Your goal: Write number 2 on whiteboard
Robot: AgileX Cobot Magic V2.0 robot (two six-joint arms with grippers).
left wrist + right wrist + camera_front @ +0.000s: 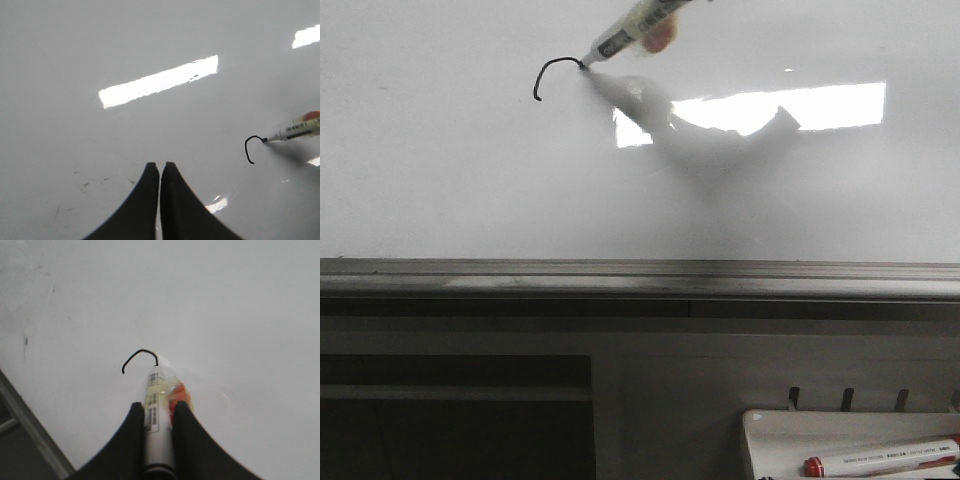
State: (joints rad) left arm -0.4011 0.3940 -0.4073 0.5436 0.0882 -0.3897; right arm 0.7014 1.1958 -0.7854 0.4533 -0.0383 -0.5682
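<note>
Number 2, upper left, shows only its curled top; our right gripper pinches the marker on the whiteboard, left gripper pressed together.

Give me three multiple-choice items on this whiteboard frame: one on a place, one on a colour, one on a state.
1. Where does the spare marker lie?
A. in the white tray at lower right
B. on the grey ledge
C. in the left gripper

2. What colour is the stroke on the whiteboard?
A. red
B. black
C. blue

3. How does the left gripper stand?
A. wide open
B. shut on a marker
C. shut, holding nothing

Key: 1 A, the front view shows it in the tray. 2 B, the curl is black in all views. 3 C, its fingers meet with nothing between them; the right gripper holds the writing marker.
</note>
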